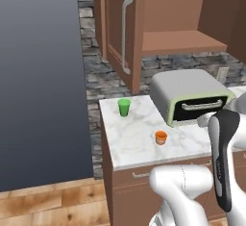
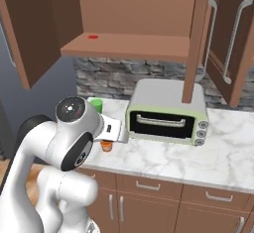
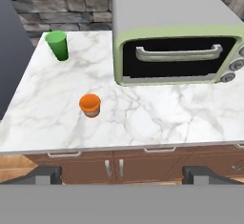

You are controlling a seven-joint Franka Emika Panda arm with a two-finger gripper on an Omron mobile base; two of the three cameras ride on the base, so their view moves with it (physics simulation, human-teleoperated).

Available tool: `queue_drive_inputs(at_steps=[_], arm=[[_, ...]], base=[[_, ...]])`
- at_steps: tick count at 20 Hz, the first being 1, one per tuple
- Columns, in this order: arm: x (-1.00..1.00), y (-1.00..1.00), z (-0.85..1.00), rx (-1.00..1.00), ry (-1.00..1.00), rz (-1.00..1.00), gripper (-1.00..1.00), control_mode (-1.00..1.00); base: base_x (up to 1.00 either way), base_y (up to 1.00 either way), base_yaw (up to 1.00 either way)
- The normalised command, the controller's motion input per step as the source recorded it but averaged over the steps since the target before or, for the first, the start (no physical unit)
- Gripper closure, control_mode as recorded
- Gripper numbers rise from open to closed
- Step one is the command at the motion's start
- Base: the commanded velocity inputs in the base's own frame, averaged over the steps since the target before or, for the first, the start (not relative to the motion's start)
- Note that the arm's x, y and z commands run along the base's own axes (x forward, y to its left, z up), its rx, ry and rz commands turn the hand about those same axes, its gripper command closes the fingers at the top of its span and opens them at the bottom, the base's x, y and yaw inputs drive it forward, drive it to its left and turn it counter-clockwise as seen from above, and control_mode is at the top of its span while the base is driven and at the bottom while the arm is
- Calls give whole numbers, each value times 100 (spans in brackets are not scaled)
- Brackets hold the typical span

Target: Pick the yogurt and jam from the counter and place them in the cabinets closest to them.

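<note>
We see the tool (image 3: 122, 174) with its jaws spread wide, holding nothing, above the table's (image 3: 143, 118) front edge. The orange cup (image 3: 89, 105) stands near that edge, the green cup (image 3: 57, 45) toward the back left, below the open cabinets (image 1: 178, 40).

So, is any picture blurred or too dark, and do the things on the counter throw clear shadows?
Left base view: sharp, evenly lit; the green cup and orange cup cast hardly any shadow. Right base view: sharp too, though the open cabinet is dim at its left side. Hand view: crisp, no glare on the toaster oven.
</note>
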Motion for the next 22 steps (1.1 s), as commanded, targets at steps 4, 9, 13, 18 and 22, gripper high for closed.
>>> queue_drive_inputs(at_steps=[4,9,13,18,22], arm=[[0,0,0,0,0,0,-100,100],[0,0,0,0,0,0,-100,100],[0,0,0,0,0,0,-100,100],[0,0,0,0,0,0,-100,-100],[0,11,-4,-1,0,0,-100,-100]], base=[[39,17,-2],[35,17,-2],[24,19,-1],[0,2,0],[0,0,0]])
